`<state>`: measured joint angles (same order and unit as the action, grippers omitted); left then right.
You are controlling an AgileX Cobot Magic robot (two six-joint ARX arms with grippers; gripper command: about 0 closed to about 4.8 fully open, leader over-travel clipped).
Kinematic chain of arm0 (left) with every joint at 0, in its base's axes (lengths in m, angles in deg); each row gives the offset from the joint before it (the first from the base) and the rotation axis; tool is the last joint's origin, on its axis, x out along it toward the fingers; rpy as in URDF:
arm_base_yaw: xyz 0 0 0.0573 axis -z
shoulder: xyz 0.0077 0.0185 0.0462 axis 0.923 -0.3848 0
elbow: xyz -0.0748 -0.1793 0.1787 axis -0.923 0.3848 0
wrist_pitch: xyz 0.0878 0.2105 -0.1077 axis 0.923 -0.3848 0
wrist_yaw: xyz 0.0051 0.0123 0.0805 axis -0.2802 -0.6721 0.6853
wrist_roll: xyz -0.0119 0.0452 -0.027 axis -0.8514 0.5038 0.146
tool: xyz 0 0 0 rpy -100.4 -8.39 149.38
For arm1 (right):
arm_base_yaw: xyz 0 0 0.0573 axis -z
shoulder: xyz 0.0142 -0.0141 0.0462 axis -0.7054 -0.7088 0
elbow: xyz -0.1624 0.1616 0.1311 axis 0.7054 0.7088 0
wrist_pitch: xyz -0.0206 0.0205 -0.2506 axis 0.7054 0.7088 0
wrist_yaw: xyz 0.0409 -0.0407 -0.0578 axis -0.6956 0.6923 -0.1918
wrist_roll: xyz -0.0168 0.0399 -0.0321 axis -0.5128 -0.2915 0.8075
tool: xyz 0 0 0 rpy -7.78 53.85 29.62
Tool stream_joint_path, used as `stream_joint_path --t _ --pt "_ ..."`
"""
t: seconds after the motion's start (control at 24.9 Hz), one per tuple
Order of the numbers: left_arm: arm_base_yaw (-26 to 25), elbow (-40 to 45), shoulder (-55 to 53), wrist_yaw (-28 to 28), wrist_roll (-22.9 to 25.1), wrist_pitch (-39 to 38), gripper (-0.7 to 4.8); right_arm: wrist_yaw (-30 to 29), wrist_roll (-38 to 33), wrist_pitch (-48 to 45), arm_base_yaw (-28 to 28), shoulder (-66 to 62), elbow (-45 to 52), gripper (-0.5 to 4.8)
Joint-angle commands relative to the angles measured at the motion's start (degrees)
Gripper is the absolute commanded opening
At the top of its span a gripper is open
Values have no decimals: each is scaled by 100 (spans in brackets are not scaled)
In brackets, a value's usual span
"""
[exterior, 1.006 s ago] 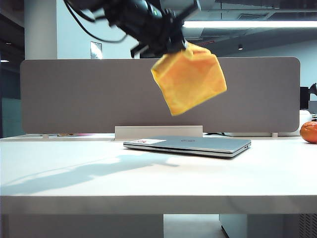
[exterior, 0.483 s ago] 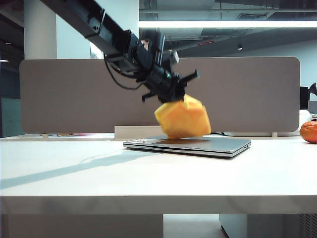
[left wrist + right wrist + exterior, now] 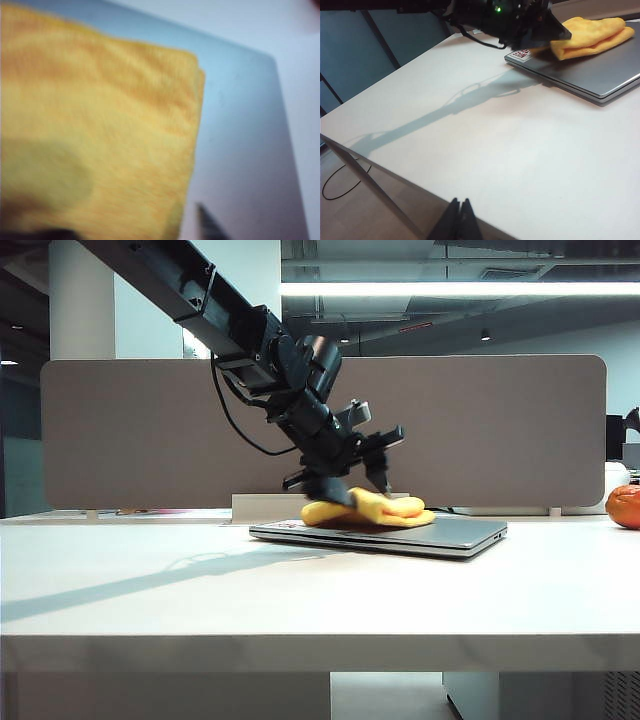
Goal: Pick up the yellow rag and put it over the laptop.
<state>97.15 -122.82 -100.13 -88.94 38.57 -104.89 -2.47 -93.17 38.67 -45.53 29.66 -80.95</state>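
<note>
The yellow rag (image 3: 388,510) lies flattened on the lid of the silver laptop (image 3: 455,533), toward that lid's left half. My left gripper (image 3: 358,488) hangs just over the rag with its fingers spread apart, open, tips down at the cloth. In the left wrist view the rag (image 3: 100,125) fills most of the picture on the grey lid (image 3: 245,130), and one dark fingertip (image 3: 207,225) stands beside its edge. The right wrist view shows the folded rag (image 3: 592,31) on the laptop (image 3: 600,72). My right gripper (image 3: 460,206) is shut, near the table's front edge.
A round orange fruit-like object (image 3: 624,506) sits at the table's far right. A grey divider panel (image 3: 150,430) runs behind the table, with a low white box (image 3: 320,505) just behind the laptop. The left arm (image 3: 230,315) slants down from the upper left.
The left arm came down from high above to the laptop with the rag. The rag, hanging bunched before, now lies flat on the lid, and the fingers have spread apart.
</note>
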Motion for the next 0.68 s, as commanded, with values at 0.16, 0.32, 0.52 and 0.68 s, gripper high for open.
stream_joint_path --t 0.16,0.32,0.52,0.68 --pt "-79 -295 278 15 7 -1200 427 9 -20 -63 2 4 31 -1" --pt "-164 -466 682 20 83 -1991 448 177 -17 -66 2 4 31 -1" --pt "-282 -466 1073 39 240 -2603 338 855 -20 -98 7 4 31 -1" --pt "-385 -463 1329 72 533 -3021 69 1657 -11 -103 7 4 31 -1"
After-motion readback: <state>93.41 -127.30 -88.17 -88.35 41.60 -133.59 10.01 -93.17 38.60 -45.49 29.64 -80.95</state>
